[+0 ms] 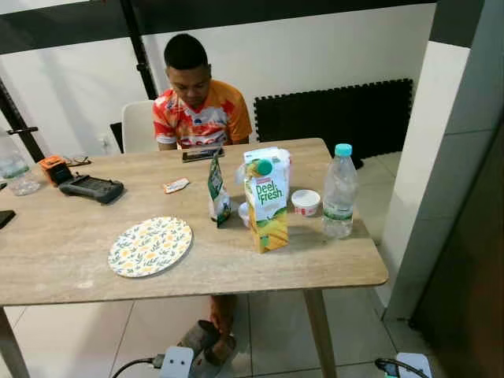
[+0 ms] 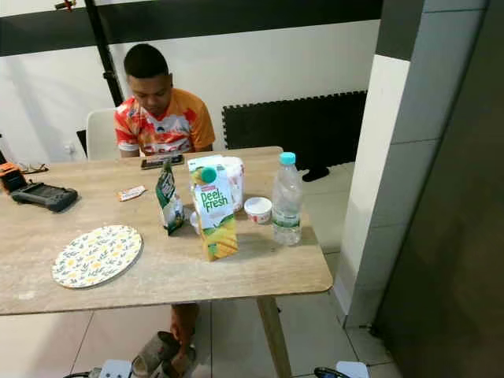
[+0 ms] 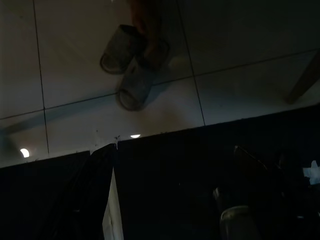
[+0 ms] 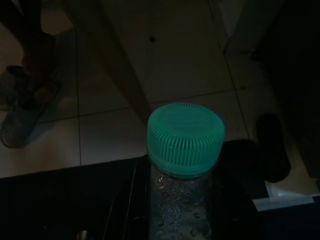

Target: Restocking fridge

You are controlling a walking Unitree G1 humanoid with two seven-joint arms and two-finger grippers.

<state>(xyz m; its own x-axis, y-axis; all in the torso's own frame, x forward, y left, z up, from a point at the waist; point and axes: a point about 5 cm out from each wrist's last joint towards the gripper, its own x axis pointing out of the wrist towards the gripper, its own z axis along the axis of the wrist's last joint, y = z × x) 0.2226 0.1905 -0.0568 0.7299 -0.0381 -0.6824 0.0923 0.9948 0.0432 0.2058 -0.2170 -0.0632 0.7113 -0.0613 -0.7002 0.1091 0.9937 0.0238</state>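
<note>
Tabletop (image 1: 71,260): pale wood, long, legs on a tiled floor (image 1: 94,339); the grocery cluster sits toward its right end.
Person (image 1: 197,102): seated at the far side in an orange patterned shirt, head bowed; a phone (image 1: 202,154) lies flat just in front of them. Sandalled feet (image 1: 206,340) show under the near edge.
Plate (image 1: 150,246): round, yellow floral print, flat near the front edge, well apart from the cartons.
Juice carton (image 1: 266,206): upright, green cap, nearest of the cluster; a white carton (image 1: 277,157) stands just behind it.
Water bottle (image 1: 339,193): clear, teal cap, upright near the tabletop's right edge.
Green pouch (image 1: 217,189): upright, just left of the juice carton.
Small tub (image 1: 305,202): white, between the carton and the water bottle.
Handheld device (image 1: 92,188): dark, lying flat far left; an orange gadget (image 1: 55,169) behind it.
Snack wrapper (image 1: 176,185): small, lying between the device and the pouch.
Right end effector: held well above the floor in front of the table; a second bottle (image 4: 182,195) with a teal ribbed cap stands between its fingers in the dark wrist view, so it appears clamped on that bottle.
Left end effector: hanging in shade above the tiles; cannot tell how its fingers stand.
</note>
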